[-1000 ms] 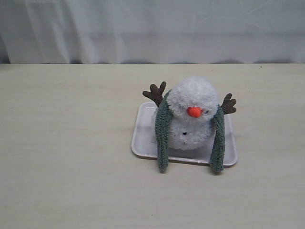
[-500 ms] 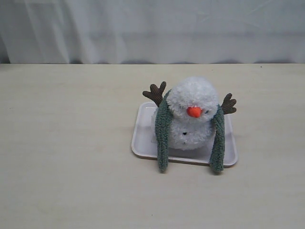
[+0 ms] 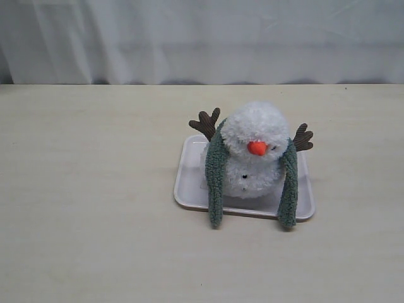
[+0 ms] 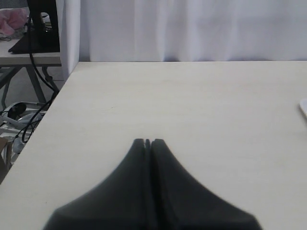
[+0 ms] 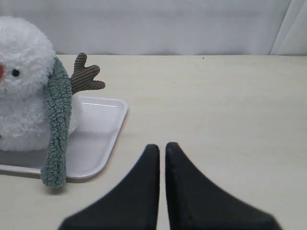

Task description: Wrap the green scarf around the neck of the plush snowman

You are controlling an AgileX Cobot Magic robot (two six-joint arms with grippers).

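Note:
The plush snowman [image 3: 254, 126] sits upright on a white tray [image 3: 189, 184] near the table's middle, orange nose facing the front. The green scarf [image 3: 214, 177] lies behind its neck, and both ends hang down the front over the tray's near rim, one on each side. In the right wrist view the snowman [image 5: 21, 57] and one hanging scarf [image 5: 57, 120] end are close by, off to the side of my right gripper [image 5: 162, 146], which is shut and holds nothing. My left gripper [image 4: 147, 142] is shut over bare table, far from the toy. Neither arm shows in the exterior view.
A white curtain [image 3: 202, 38] hangs behind the table. In the left wrist view the table's side edge [image 4: 57, 96] drops off to a stand and cables [image 4: 29, 52]. A corner of the tray [image 4: 303, 108] just shows there. The tray [image 5: 98, 139] rim lies near my right gripper.

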